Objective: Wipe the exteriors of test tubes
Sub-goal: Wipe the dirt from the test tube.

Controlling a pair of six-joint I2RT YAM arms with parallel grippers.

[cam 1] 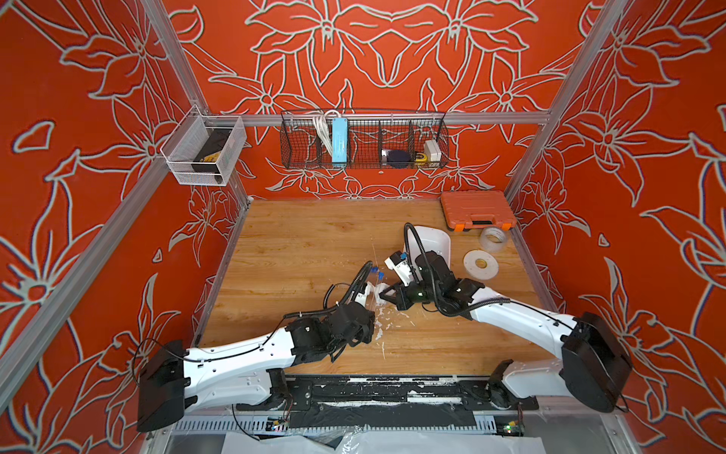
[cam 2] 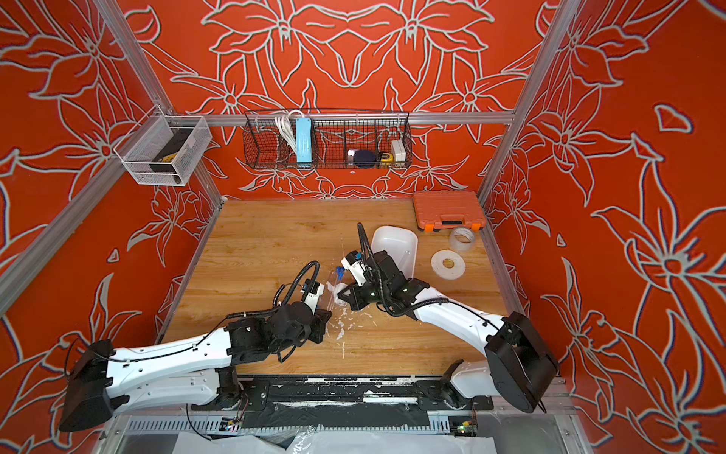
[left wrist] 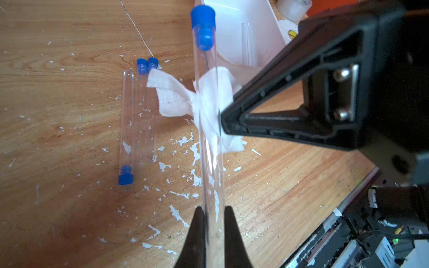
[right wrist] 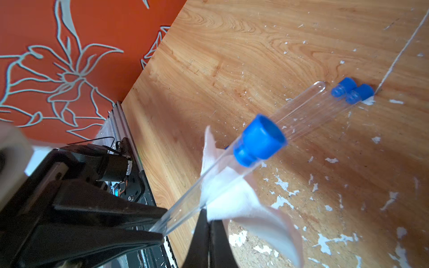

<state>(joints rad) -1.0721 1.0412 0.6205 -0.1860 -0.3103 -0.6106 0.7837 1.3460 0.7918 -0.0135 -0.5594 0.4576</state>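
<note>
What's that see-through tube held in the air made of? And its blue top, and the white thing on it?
The held tube looks like clear, glossy plastic, maybe glass: the table shows through it. Its blue cap looks like matte plastic or rubber. The white wipe looks like soft tissue or gauze: crumpled, with a fine grid texture.

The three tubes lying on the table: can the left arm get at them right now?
Probably not right away. The left end effector is shut on another tube, and the right end effector holds tissue against it. The lying tubes are close by, with nothing visible between.
</note>
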